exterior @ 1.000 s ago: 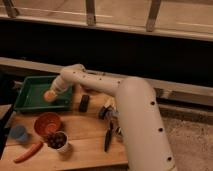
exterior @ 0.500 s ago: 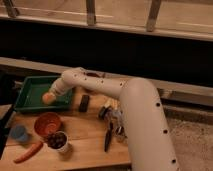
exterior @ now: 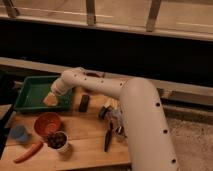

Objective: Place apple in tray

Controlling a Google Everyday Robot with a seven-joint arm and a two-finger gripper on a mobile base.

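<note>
The green tray (exterior: 31,93) sits at the back left of the wooden table (exterior: 85,147). My white arm reaches left across the table. Its gripper (exterior: 51,96) hangs low over the tray's front right corner. The small orange-yellow apple (exterior: 49,101) is at the gripper's tip, just inside the tray's front rim. I cannot tell whether the apple touches the tray floor.
A reddish-orange bowl (exterior: 47,123) stands in front of the tray. A cup of dark fruit (exterior: 58,141), a carrot (exterior: 28,151) and a blue cup (exterior: 20,133) are nearby. A dark block (exterior: 84,102) and some dark tools (exterior: 111,122) lie mid-table.
The gripper has opened wider around the apple, near the tray's front right corner. Nothing else on the table has moved.
</note>
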